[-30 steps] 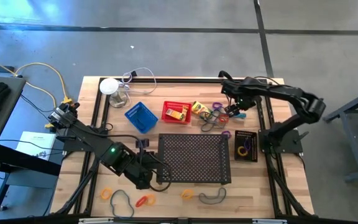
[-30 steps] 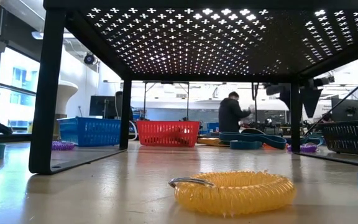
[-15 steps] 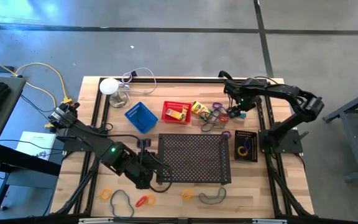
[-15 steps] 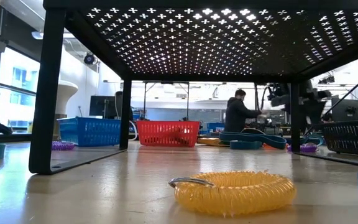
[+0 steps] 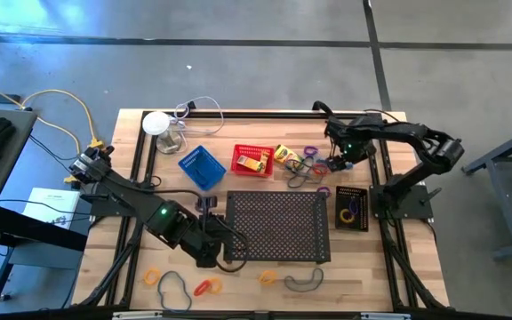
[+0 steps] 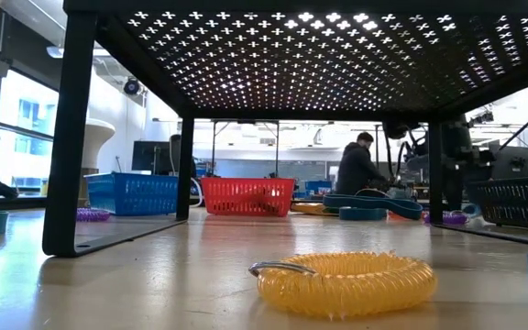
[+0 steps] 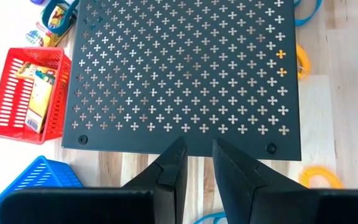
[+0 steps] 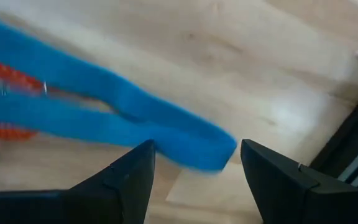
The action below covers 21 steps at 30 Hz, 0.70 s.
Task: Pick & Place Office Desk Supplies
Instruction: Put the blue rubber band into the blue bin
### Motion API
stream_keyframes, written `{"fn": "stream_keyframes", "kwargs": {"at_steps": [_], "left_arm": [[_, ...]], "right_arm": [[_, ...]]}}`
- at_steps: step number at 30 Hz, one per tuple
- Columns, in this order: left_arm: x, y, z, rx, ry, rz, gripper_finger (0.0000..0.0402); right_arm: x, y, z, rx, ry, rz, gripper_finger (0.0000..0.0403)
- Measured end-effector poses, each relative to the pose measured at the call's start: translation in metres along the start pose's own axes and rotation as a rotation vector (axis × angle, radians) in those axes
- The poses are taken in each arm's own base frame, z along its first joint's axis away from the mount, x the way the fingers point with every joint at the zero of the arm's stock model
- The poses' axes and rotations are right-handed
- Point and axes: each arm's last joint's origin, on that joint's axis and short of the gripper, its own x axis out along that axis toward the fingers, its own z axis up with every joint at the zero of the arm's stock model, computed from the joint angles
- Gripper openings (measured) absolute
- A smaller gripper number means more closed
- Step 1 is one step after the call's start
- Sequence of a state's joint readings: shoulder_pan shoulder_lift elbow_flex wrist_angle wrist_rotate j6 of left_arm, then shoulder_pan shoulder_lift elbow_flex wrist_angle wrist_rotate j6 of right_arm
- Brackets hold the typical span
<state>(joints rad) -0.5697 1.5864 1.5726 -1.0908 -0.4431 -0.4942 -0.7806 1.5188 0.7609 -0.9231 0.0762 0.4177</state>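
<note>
From above, the left gripper [image 5: 210, 258] waits raised beside the black tray [image 5: 278, 227]; the right gripper [image 5: 338, 160] hangs over the band pile [image 5: 305, 167], near the red basket [image 5: 252, 160], blue basket [image 5: 201, 167] and black basket [image 5: 352, 207]. At table height a yellow coil [image 6: 342, 282] lies in front, the tray's legs blocking little behind. The left wrist shows its fingers [image 7: 173, 171] narrowly parted, empty, at the tray's edge. The right wrist shows wide, empty fingers [image 8: 132, 180] above a blue band [image 8: 117, 118], perhaps touching an orange coil [image 8: 8, 74].

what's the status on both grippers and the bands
Right gripper open, low over a blue band. Left gripper empty, waiting beside the perforated tray. Nothing blocking.
</note>
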Motion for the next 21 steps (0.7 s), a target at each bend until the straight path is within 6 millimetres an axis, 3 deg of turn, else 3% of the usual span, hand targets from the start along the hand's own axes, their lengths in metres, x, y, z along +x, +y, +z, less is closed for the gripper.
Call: {"fn": "stream_keyframes", "kwargs": {"at_steps": [8, 21], "left_arm": [[0.000, 0.001, 0.000, -0.002, 0.001, 0.001, 0.0069], [0.001, 0.001, 0.001, -0.003, 0.001, 0.002, 0.0069]], "right_arm": [[0.000, 0.004, 0.006, -0.015, -0.053, 0.057, 0.0187], [0.013, 0.001, -0.002, -0.034, -0.041, 0.056, 0.0028]]}}
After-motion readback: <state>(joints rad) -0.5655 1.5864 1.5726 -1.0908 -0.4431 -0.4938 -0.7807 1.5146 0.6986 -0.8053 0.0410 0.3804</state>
